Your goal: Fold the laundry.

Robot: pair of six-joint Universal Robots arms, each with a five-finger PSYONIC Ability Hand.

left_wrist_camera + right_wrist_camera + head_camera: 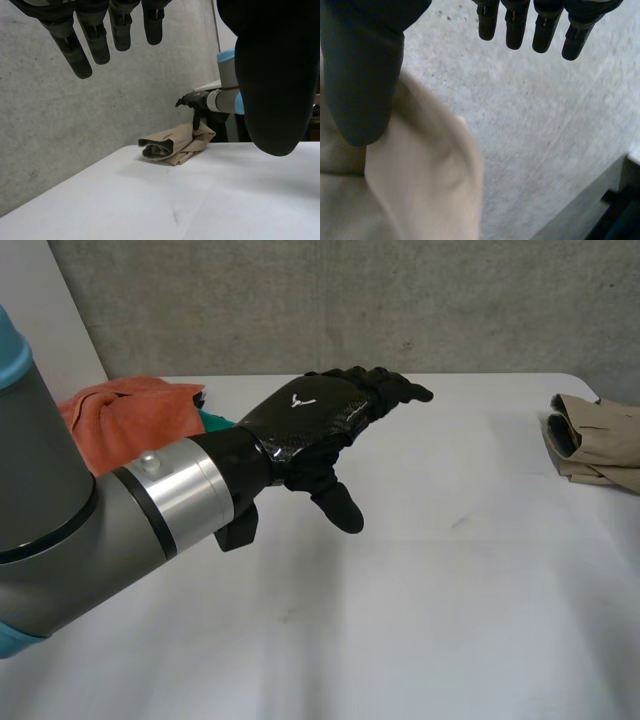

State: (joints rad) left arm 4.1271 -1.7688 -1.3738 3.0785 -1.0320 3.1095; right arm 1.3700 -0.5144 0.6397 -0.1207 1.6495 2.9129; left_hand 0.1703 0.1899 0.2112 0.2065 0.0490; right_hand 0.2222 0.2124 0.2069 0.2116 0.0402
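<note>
Left hand (310, 425) is being held open above the table (430, 590), fingers straight, thumb hanging down, nothing gripped. Right hand (192, 100) is being held open over the garment (600, 440), thumb pointing down at its raised end; contact cannot be told. The beige garment is lying bunched at the table's right edge, its rolled end facing the table's middle and its long axis running towards the right arm. An orange cloth (125, 420) is being partly hidden by the left arm.

Beige garment (600, 440), orange cloth (120, 420), teal cloth (213, 421), white table (450, 620), black left hand (310, 420)
</note>
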